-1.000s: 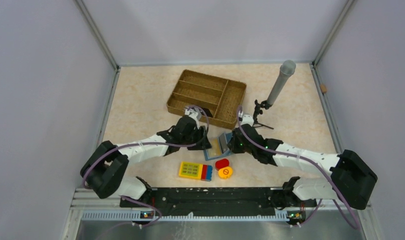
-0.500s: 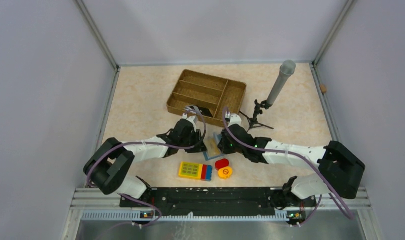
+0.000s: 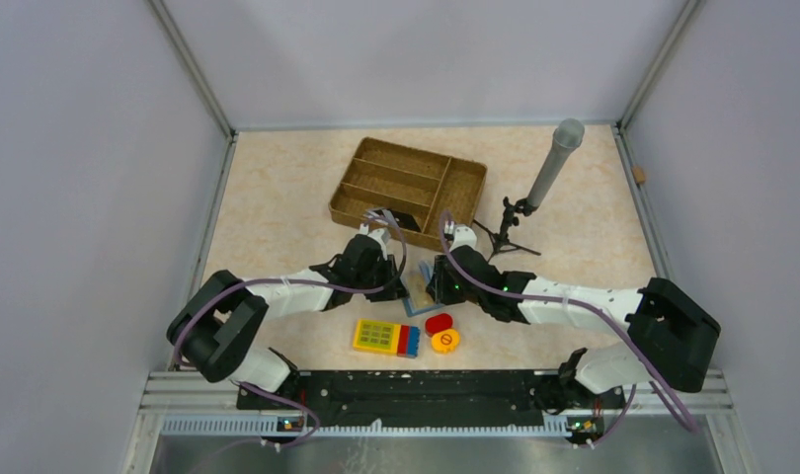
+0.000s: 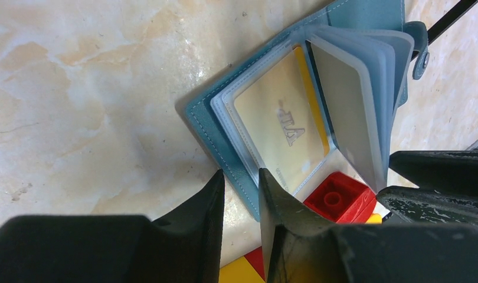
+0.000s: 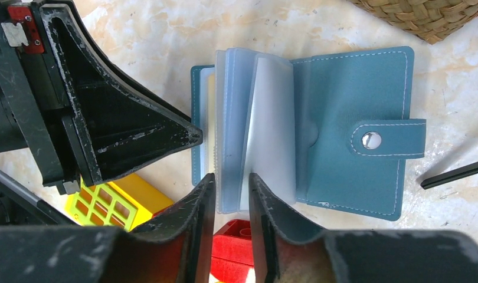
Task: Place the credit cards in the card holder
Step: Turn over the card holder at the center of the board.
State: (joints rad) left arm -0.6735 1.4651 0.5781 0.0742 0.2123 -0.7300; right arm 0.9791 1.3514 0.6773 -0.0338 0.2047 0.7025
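Beige marbled worktop (image 3: 278, 197) carries everything you have in view. Your two arms reach in from the near edge, the left arm (image 3: 287, 293) and the right arm (image 3: 574, 301), and meet near the middle. Behind them sits one brown wicker tray (image 3: 345, 178) with four compartments, and to its right one grey cylinder (image 3: 554, 163) stands tilted on a black tripod.

Nearer you lies one yellow keypad block (image 3: 386, 338) with a red and blue end. Between the two tools lies the one card holder (image 5: 354, 94), open and flat on the worktop just in front of the tray, its clear sleeves fanned up.

Your left tool (image 4: 239, 183) has its fingers close together, astride the near corner of the teal cover; you cannot tell whether they clamp it. Your right tool (image 5: 231, 180) is slightly open at the edges of the clear sleeves.

One red block (image 3: 438, 323) and one yellow disc (image 3: 445, 341) sit just beside the holder's near edge. You can count one credit card (image 4: 284, 132), tan-yellow, lying inside a sleeve. One snap tab (image 5: 372, 140) sticks out from the cover's right edge.
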